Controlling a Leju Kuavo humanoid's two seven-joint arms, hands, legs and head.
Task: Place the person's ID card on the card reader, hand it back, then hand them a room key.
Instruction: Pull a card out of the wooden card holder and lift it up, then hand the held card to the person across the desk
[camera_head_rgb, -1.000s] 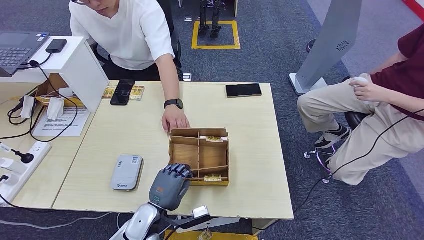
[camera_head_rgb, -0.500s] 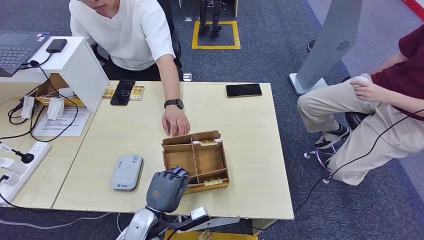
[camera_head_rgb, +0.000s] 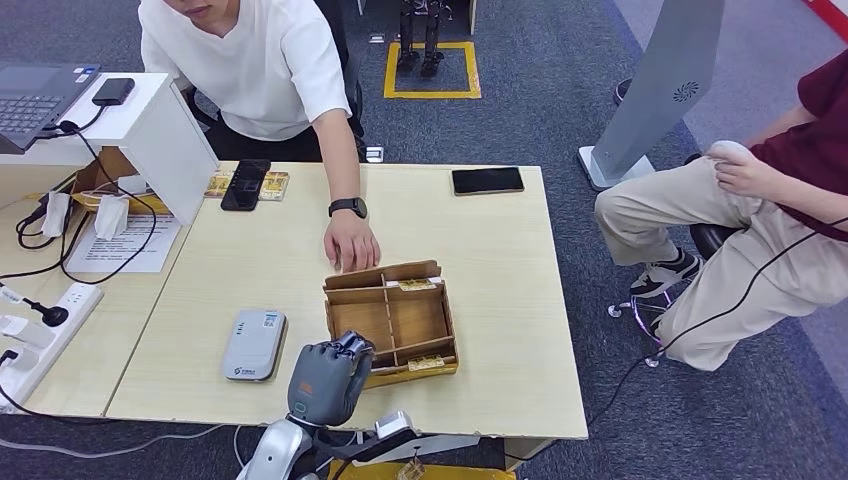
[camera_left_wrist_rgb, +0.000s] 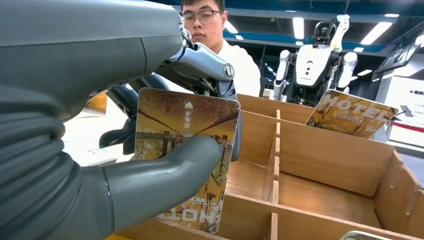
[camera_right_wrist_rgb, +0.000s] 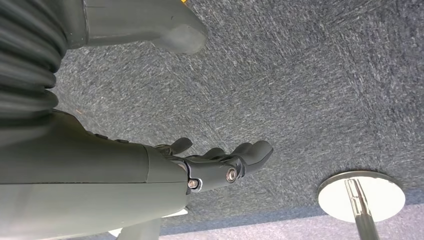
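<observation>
Already our left hand (camera_left_wrist_rgb: 150, 165) pinched the thin, stiff, slippery room key (camera_left_wrist_rgb: 187, 150) by its face, right hand (camera_right_wrist_rgb: 220, 165) loosely spread, empty.

Glossy printed key card (camera_left_wrist_rgb: 187, 155), matt brown wooden tray (camera_head_rgb: 395, 318), pale smooth wood-grain table (camera_head_rgb: 500, 290), rough grey carpet (camera_right_wrist_rgb: 300, 75)

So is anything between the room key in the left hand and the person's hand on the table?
Yes. The left hand pinches the room key at the wooden tray's near side; the tray's dividers and far wall stand before the person's hand.
</observation>
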